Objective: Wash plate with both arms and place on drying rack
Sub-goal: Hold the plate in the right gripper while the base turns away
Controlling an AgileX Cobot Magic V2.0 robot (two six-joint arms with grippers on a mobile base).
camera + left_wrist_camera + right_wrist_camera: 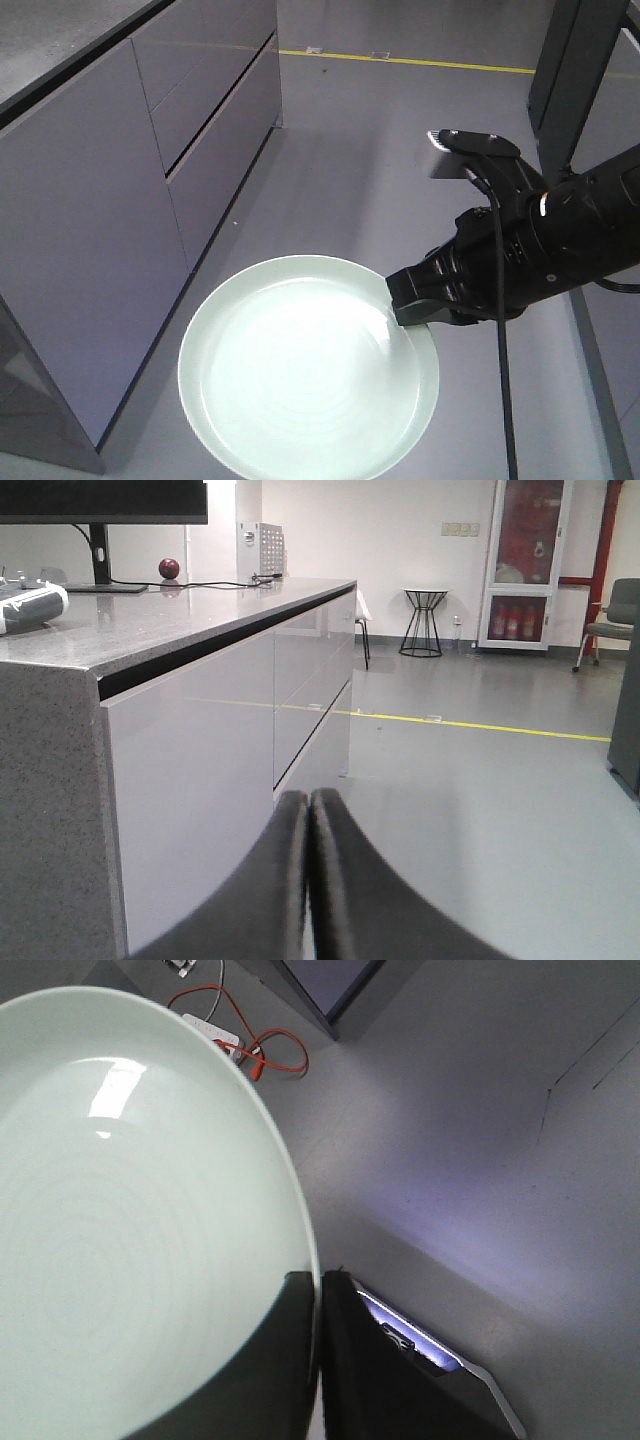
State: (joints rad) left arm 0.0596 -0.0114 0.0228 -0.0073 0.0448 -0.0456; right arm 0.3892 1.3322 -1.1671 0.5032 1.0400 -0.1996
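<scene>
Right end effector (410,310) clamps plate (300,370) rim, holds it tilted over floor (340,150) beside cabinet (100,220); edge grip leaves face free for washing. Left end effector (310,880) pressed together, seemingly empty.

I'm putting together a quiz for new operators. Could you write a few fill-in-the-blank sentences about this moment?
1. The right gripper is shut on the plate at its ____.
2. The left gripper is ____ and holds nothing.
3. The line painted across the floor is ____.

Missing words: rim; shut; yellow.
</scene>
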